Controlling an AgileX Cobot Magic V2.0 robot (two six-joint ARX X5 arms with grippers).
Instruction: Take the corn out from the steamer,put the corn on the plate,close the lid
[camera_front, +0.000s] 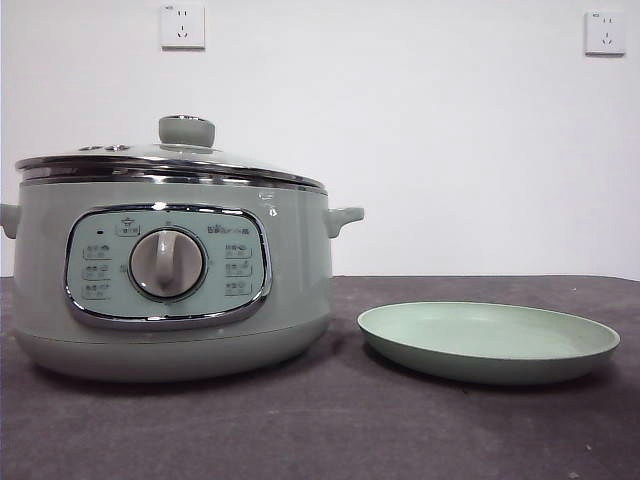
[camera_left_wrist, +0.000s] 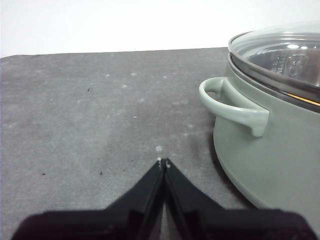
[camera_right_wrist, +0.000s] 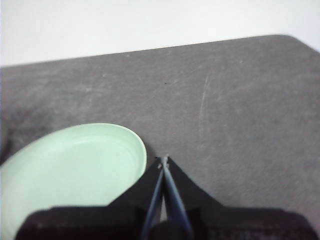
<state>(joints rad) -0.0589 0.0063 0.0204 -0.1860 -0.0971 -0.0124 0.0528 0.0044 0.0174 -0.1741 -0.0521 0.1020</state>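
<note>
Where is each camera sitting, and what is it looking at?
Front view: low at table height, looking level across the table at the steamer, its lid and the plate; no robot part shows.
Left wrist view: on the left arm, looking down past the shut left pincer at the steamer's side handle.
Right wrist view: on the right arm, looking down past the shut right pincer beside the plate.
Shared: front and left wrist show the steamer; front and right wrist show the plate.
</note>
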